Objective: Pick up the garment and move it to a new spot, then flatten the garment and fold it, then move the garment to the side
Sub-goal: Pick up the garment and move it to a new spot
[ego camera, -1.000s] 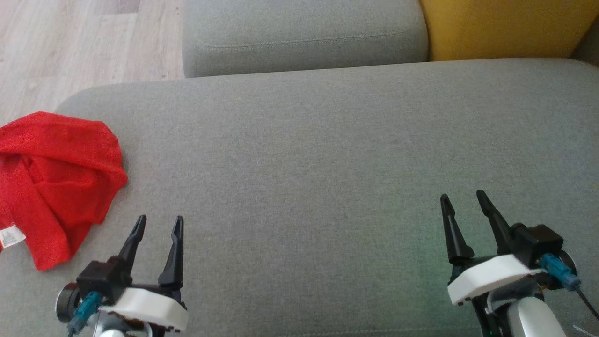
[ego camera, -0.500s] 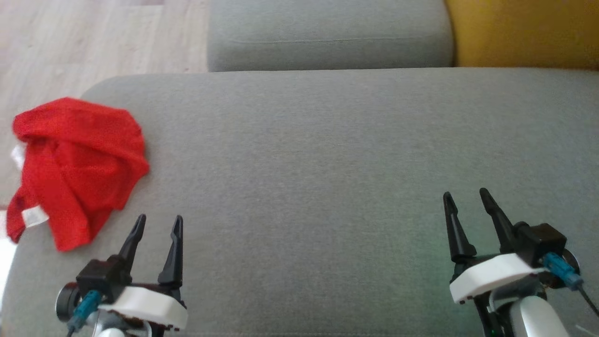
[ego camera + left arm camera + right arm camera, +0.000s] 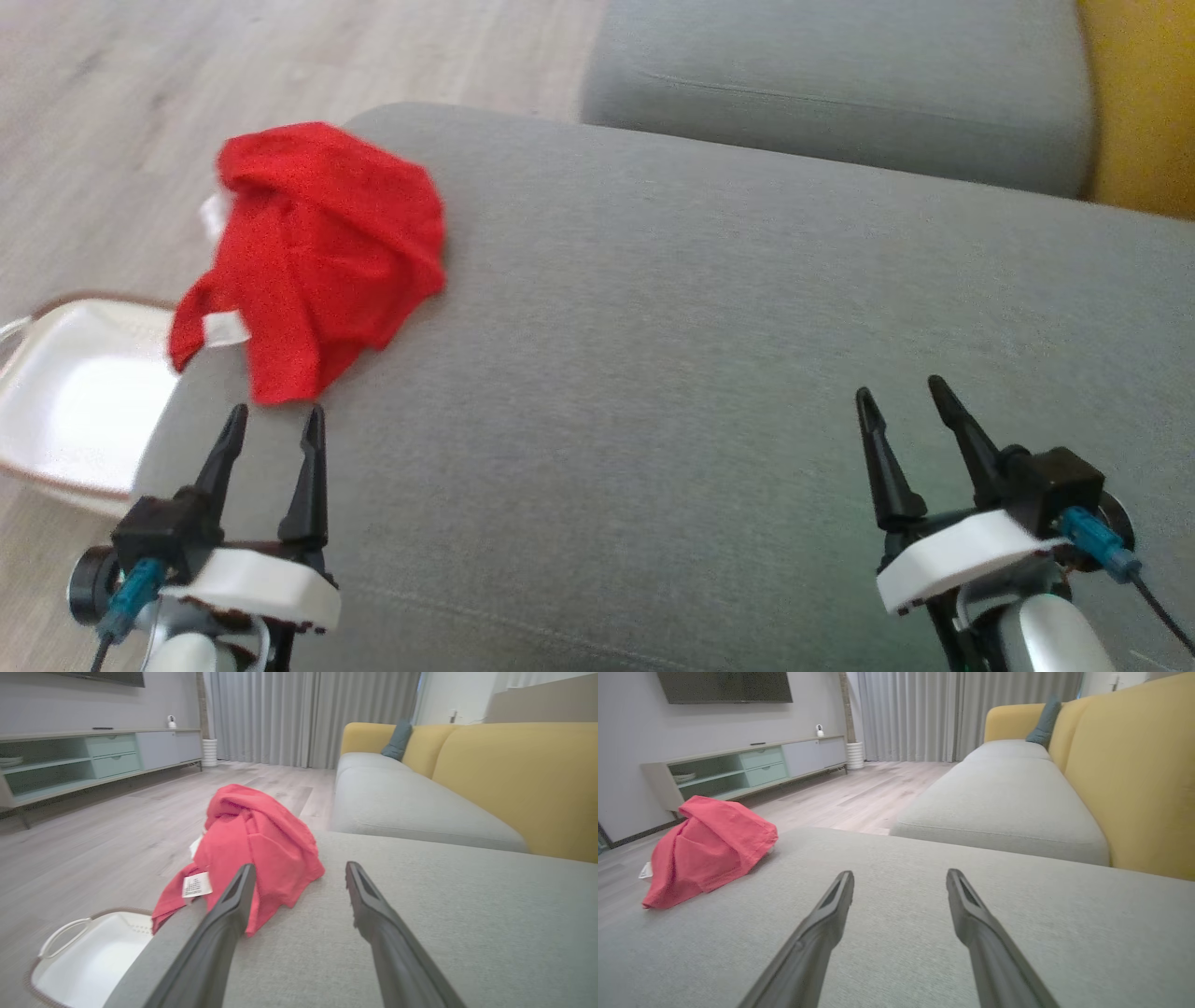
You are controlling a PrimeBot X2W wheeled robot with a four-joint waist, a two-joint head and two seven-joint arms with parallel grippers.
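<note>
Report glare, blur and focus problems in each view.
Head view: the white plastic basket is blown out, and a faint green cast tints the grey fabric sofa cushion near the right end effector. Left wrist view: the dark fingers are soft close up; the crumpled red garment is sharper. Right wrist view: fingers blurred, room clear.

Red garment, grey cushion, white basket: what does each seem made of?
Red garment: soft matte cloth, probably a fine knit; it lies in limp folds with a sewn-in label. Grey cushion: matte woven upholstery, faintly flecked. White basket: probably smooth plastic, judging by its sheen and perforated wall.
</note>
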